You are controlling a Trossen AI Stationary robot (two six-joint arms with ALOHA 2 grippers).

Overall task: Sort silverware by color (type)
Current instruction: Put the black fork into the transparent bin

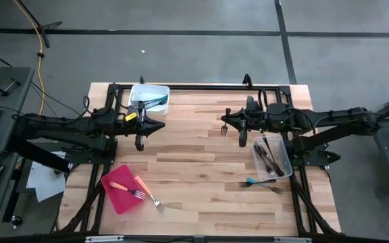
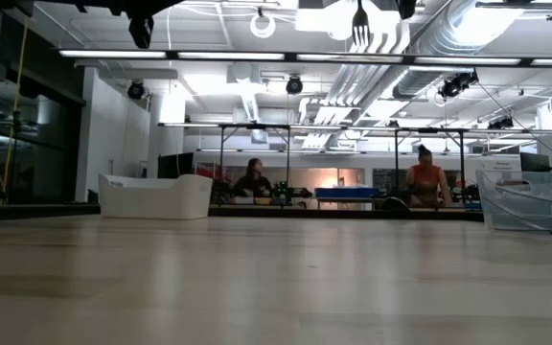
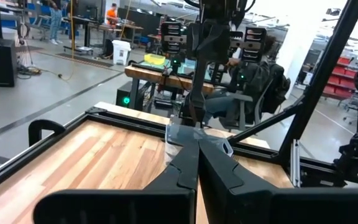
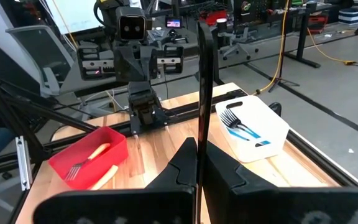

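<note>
A dark fork (image 1: 225,120) is held in the right hand (image 1: 243,123), whose fingers are shut on its slim handle; in the right wrist view the handle (image 4: 202,81) is seen standing as a thin dark line between the pinched fingers, and in the low view the tines (image 2: 360,27) hang high above the bench (image 1: 201,169). The step in hand is judged to be the carrying of this fork to its own group, most likely the clear tub (image 1: 273,156) at the right, where other dark pieces (image 1: 267,158) already lie. For a good result, the fork should be brought over the middle of the tub, lowered until it is close to the pieces inside, and only then released, so that it does not bounce on the thin wall. The left hand (image 1: 142,128) is closed with nothing in it and hovers just near of the white tub (image 1: 150,97) at the far left, in which teal forks (image 1: 155,101) rest. The red tray (image 1: 123,189) at the near left is deep, with raised walls, and looks like smooth plastic; an orange-handled fork (image 1: 128,190) lies in it, and another orange-handled fork (image 1: 148,194) lies on the wood just beside it. A teal fork and a dark one (image 1: 262,183) still lie on the bare wood near the clear tub. The bench is made of pale wooden strips with a visible grain, inside a black metal frame.
</note>
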